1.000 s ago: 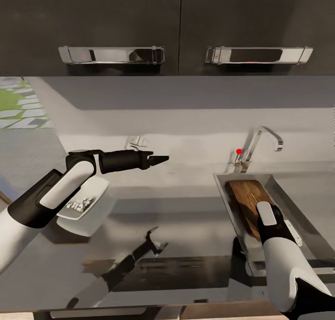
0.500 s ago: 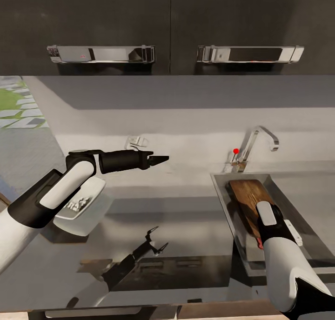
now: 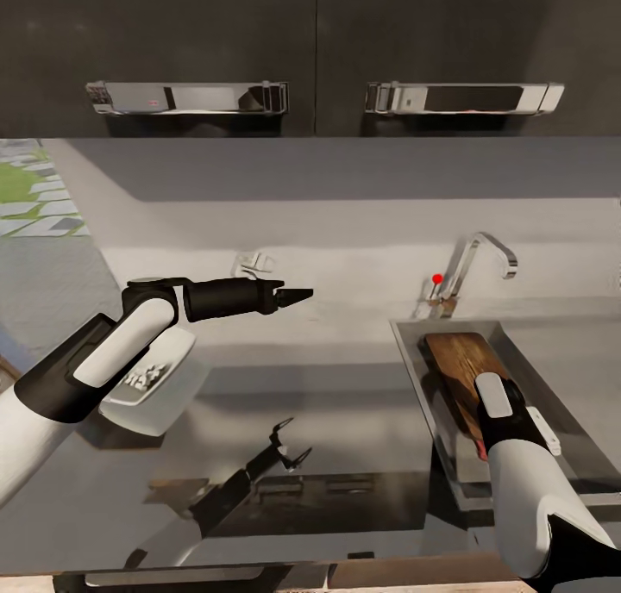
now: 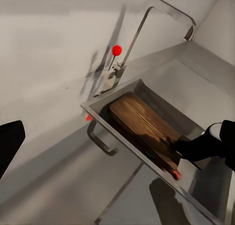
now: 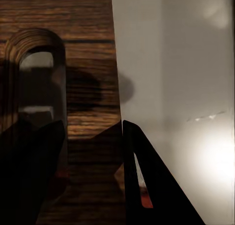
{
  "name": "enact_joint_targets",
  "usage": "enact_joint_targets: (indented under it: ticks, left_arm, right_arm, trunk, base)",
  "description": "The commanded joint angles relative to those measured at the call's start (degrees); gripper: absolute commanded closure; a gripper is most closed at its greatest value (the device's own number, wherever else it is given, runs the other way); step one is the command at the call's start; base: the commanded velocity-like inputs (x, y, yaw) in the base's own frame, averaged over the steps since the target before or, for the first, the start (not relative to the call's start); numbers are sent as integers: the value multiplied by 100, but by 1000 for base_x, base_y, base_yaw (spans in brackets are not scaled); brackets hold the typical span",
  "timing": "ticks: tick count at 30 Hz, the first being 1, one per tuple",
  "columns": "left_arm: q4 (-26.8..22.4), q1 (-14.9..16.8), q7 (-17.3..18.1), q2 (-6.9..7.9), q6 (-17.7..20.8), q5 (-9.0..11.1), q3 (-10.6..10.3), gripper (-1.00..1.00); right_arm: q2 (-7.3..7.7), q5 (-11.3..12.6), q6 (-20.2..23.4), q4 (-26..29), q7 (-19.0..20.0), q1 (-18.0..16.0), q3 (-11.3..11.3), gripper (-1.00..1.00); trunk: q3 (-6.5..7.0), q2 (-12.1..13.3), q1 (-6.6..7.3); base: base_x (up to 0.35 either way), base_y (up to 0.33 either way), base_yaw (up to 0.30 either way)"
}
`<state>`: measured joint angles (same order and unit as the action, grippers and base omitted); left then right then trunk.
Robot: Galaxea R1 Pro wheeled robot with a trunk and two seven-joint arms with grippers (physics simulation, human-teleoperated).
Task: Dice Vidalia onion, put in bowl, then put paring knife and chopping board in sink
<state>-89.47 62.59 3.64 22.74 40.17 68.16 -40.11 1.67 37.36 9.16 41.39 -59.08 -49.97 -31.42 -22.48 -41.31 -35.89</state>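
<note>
The chopping board point(image 3: 453, 358) lies inside the sink point(image 3: 414, 360), its slot handle point(image 5: 36, 83) just ahead of my right gripper. My right gripper point(image 4: 188, 147) hangs low over the board's near end, open, with wood grain showing between its fingers point(image 5: 147, 186). A reddish handle end point(image 3: 480, 449) pokes out under my right wrist, and the rest of the paring knife is hidden. The white bowl point(image 3: 164, 403) sits on the grey countertop point(image 3: 345, 421), holding pale diced onion point(image 3: 145, 376). My left gripper point(image 3: 295, 296) hovers open and empty above the counter's middle.
A chrome tap point(image 3: 483, 257) with a red knob point(image 3: 438, 277) stands behind the sink. The steel drainboard point(image 3: 578, 360) stretches right of the basin. Dark wall cabinets with chrome handles point(image 3: 185, 97) hang overhead. A window shows at the far left.
The whole view slid a little, so the camera moved. Both arms keep their pose. The reddish handle end under my right wrist has come into sight.
</note>
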Motion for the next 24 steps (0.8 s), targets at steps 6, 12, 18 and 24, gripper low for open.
enact_joint_targets:
  ticks: [6,12,18,24]
  left_arm:
    - [6,7,14,3,8,-5,-6,-100]
    - [9,7,14,3,8,-5,-6,-100]
    - [9,7,14,3,8,-5,-6,-100]
    - [9,7,14,3,8,-5,-6,-100]
  right_arm:
    - [0,-1,59,9,-24,-4,-4,100]
    - [0,-1,59,9,-24,-4,-4,100]
    - [0,-1,59,9,-24,-4,-4,100]
    - [0,-1,59,9,-24,-4,-4,100]
  trunk:
    - [-9,-6,0]
    - [-27,-6,0]
    - [-30,-6,0]
    - [-39,-6,0]
  base:
    - [-65,0,0]
    - [-6,0,0]
    - [0,0,0]
    - [0,0,0]
